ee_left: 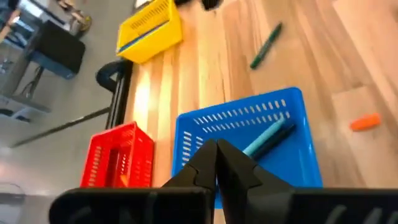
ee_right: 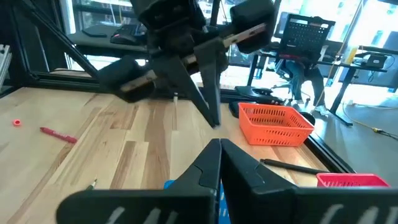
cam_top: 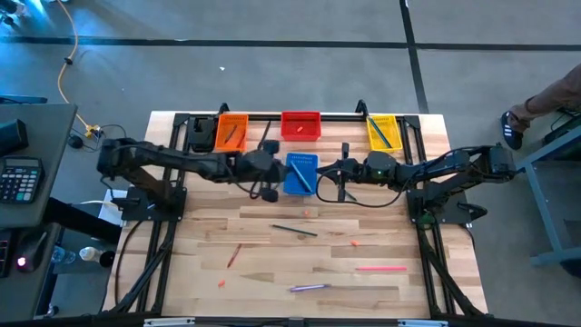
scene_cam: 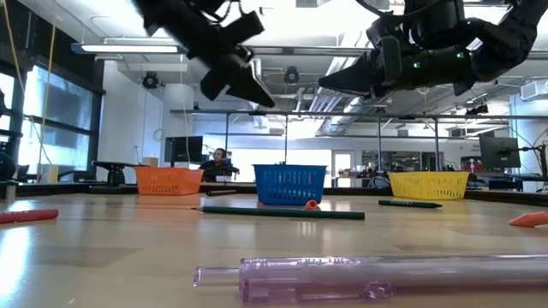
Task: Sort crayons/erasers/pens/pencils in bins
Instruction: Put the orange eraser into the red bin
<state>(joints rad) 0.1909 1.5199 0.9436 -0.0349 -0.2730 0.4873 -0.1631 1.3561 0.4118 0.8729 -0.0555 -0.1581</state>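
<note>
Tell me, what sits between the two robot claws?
From above, the blue plastic mesh basket sits between the shut left gripper and shut right gripper.

The purple pen (scene_cam: 377,275) lies blurred in the low view, its right end cut by the picture's edge. The blue bin (ee_left: 249,134) is partly hidden behind the left pincer (ee_left: 217,163) in the left wrist view — its near wall unseen. The red bin's (cam_top: 300,124) contents are too small to tell from above.

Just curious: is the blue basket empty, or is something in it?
Not empty. The blue basket holds a teal pen and a dark stick beside it.
</note>
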